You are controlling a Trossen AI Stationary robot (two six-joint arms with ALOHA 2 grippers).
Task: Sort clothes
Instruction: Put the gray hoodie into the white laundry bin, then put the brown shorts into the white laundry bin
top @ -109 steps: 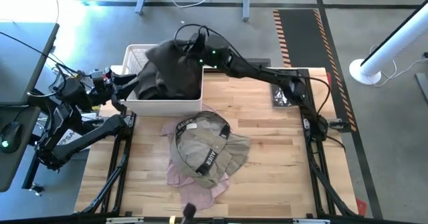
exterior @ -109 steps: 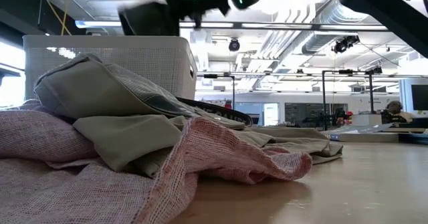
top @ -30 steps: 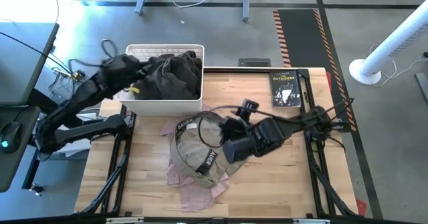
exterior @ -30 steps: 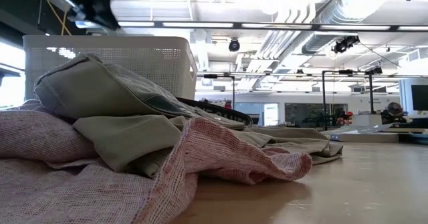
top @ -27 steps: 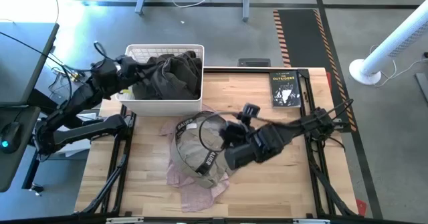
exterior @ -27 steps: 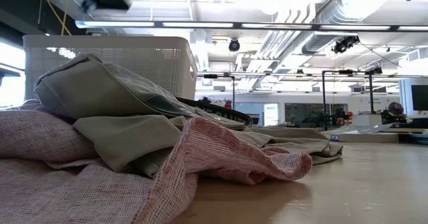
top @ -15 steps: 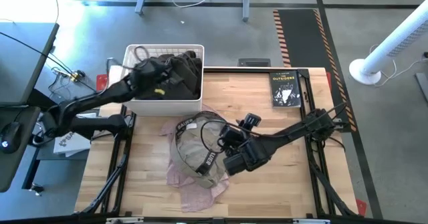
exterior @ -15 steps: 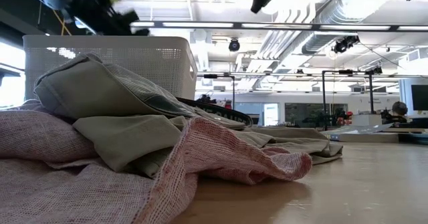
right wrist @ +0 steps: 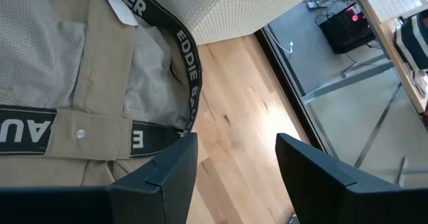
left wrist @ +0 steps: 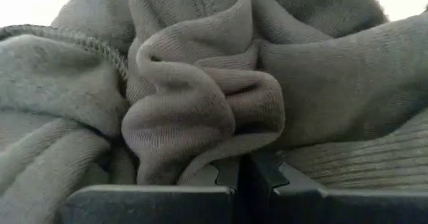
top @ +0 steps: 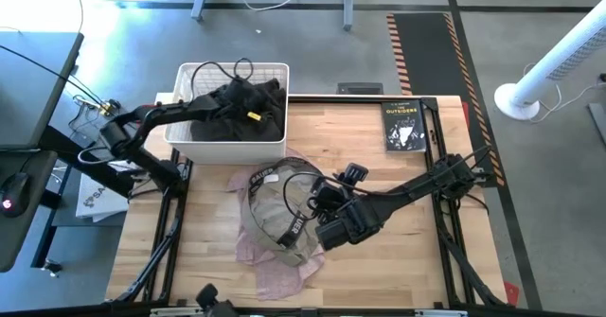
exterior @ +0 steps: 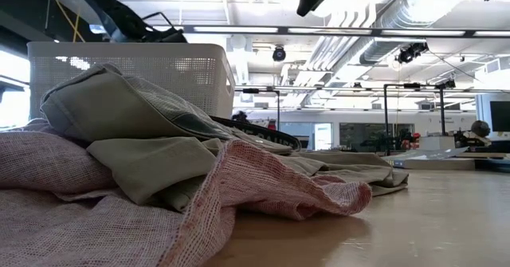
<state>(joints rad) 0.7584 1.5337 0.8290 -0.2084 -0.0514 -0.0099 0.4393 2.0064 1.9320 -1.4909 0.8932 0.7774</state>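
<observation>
Black plastic fingers of the right gripper (right wrist: 231,167) stand well apart with nothing between them, hovering high beside the khaki shorts (top: 284,208) near the middle of the table (top: 407,260). From that gripper the shorts lie toward the left arm's side. In the right wrist view the black lettered waistband (right wrist: 80,140) lies crosswise just ahead of the fingers and curls away toward the white basket (top: 189,71). So the right arm is clearly the nearer one for this garment, and I'd judge it only has to come down and across to the band's edge.

Under the shorts a pale pink cloth (top: 275,279) spreads toward the front edge. It could easily come up with them.

Over in the basket, the left gripper (left wrist: 244,174) is pressed into the dark olive-brown clothes (top: 232,109), its fingers nearly together and seemingly pinching a fold. A black paperback (top: 402,126) lies well apart, by the right arm's base.
</observation>
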